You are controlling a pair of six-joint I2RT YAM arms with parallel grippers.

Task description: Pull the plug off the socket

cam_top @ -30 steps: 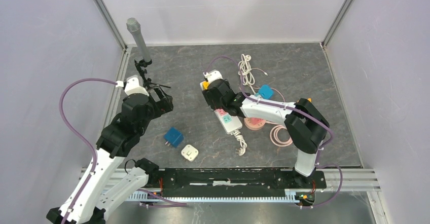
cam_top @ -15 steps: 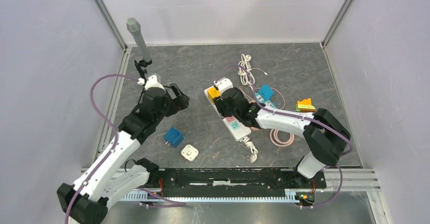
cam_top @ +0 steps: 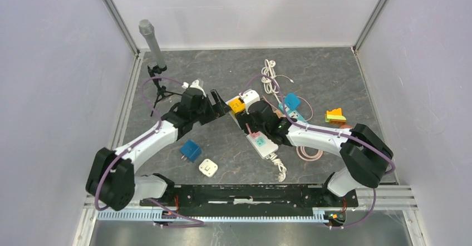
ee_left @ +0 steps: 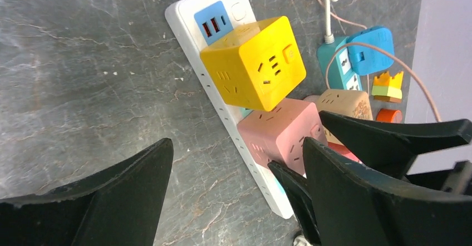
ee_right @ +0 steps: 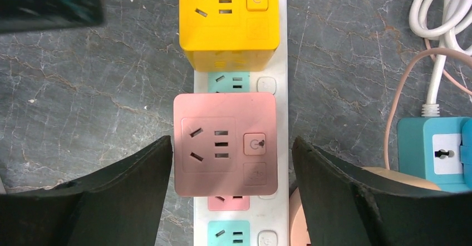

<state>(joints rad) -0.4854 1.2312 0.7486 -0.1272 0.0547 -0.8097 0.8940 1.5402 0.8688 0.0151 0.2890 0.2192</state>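
Just saw the left gripper (ee_left: 236,151) swing in from well left of the power strip (cam_top: 259,142) to its far end, jaws wide and empty, facing the yellow cube plug (ee_left: 253,62). Also saw the strip slide and turn slightly. Found the right gripper (ee_right: 231,141) straddling the pink cube plug (ee_right: 225,143) mid-strip, spread, not clamping. Still reading both plugs as seated in the strip. Looks like brace-and-pull setup; nothing extracted yet.
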